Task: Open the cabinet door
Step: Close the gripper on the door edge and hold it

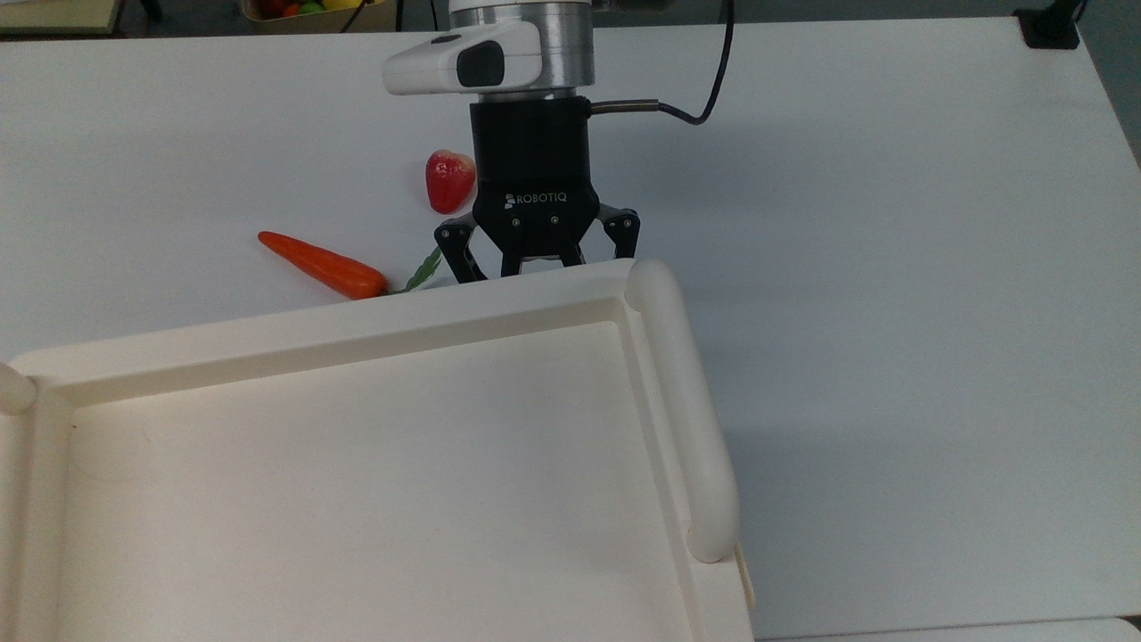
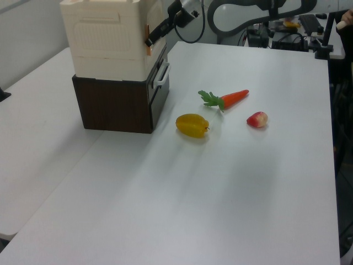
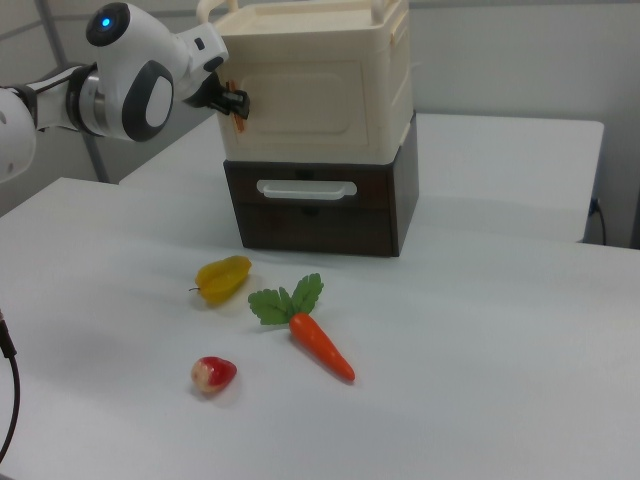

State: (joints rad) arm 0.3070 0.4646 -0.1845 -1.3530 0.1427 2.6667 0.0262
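The cream cabinet (image 3: 330,80) stands on a dark brown drawer unit (image 3: 320,215). Its cabinet door (image 3: 300,95) is the front panel in the right view and lies flush against the cabinet body. The door's tan-orange edge (image 2: 147,34) shows edge-on in the left view. My black gripper (image 3: 236,101) is at that edge, on the right view's left side of the door, part open at the orange strip. In the top view the gripper (image 1: 539,259) dips behind the far rim of the cabinet's tray-like top (image 1: 357,325), so its tips are hidden there. In the left view the gripper (image 2: 149,41) touches the door's edge.
On the white table in front of the cabinet lie a carrot (image 3: 320,345), a yellow fruit (image 3: 223,277) and a red fruit (image 3: 213,373). The drawer below the door has a white handle (image 3: 305,188). A rounded rail (image 1: 682,410) runs along the top view's right side of the cabinet top.
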